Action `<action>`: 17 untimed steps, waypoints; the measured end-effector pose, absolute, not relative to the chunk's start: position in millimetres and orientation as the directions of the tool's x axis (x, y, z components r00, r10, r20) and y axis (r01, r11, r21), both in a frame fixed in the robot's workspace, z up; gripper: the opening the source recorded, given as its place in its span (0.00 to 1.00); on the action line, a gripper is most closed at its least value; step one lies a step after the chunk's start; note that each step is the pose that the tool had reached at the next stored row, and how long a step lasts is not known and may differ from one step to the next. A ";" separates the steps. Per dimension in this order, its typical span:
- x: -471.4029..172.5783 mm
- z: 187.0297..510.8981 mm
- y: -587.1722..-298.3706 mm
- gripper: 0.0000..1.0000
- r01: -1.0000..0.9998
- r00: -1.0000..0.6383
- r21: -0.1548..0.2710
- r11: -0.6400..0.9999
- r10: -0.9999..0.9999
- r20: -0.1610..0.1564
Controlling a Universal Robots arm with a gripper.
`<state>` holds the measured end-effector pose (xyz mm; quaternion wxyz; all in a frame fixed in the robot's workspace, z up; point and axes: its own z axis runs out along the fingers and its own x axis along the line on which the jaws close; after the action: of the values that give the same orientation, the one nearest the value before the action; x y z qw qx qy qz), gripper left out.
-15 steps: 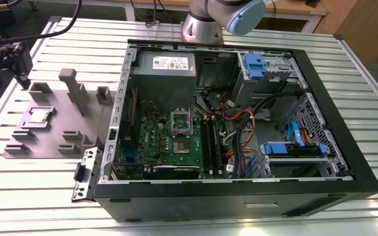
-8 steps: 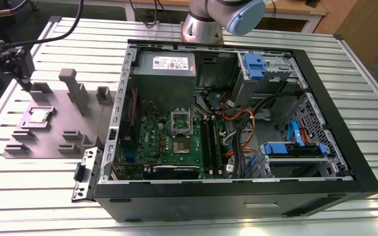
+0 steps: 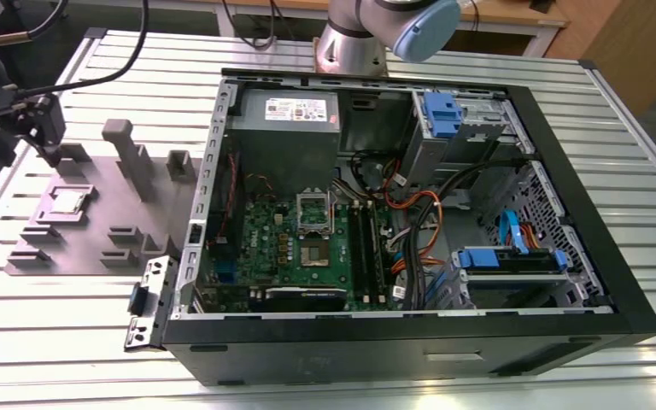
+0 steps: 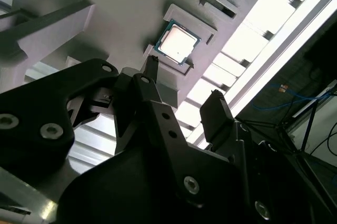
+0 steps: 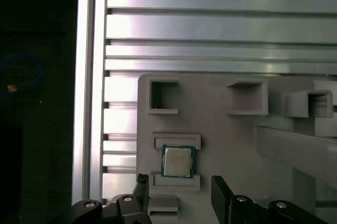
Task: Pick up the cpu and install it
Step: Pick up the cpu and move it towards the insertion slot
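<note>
The cpu (image 3: pixel 68 201) is a small square chip with a silvery top. It lies flat in a recessed seat of the grey plastic tray (image 3: pixel 32 256) at the exterior view's left, outside the computer case. Both wrist views show it between two raised holders, cpu (image 4: pixel 178 44), cpu (image 5: pixel 177 161). My gripper (image 3: pixel 45 147) hangs above the tray's far end, a short way off the chip. Its two black fingers stand apart with nothing between them, gripper (image 5: pixel 181 195), gripper (image 4: pixel 184 84). The green motherboard (image 3: pixel 271 243) lies inside the open case, with its socket (image 3: pixel 314 224) near the middle.
The black computer case (image 3: pixel 419 359) lies on its side on the slatted aluminium table (image 3: pixel 78 342), with cables, drive bays and a power supply (image 3: pixel 288 115) inside. Tall raised blocks (image 3: pixel 129 158) stand on the tray beside the chip. The arm's base (image 3: pixel 357 43) sits behind the case.
</note>
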<state>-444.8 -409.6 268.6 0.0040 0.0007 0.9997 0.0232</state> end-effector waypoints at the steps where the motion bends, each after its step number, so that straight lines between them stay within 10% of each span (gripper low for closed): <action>1: -444.8 267.2 -409.7 0.59 0.001 -1.000 0.046 0.999 0.002 -0.008; 17: -444.7 252.1 -409.8 0.66 -0.011 -1.000 0.052 0.999 -0.010 -0.007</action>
<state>-444.7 -409.8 252.1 0.0034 -0.0052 0.9996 0.0262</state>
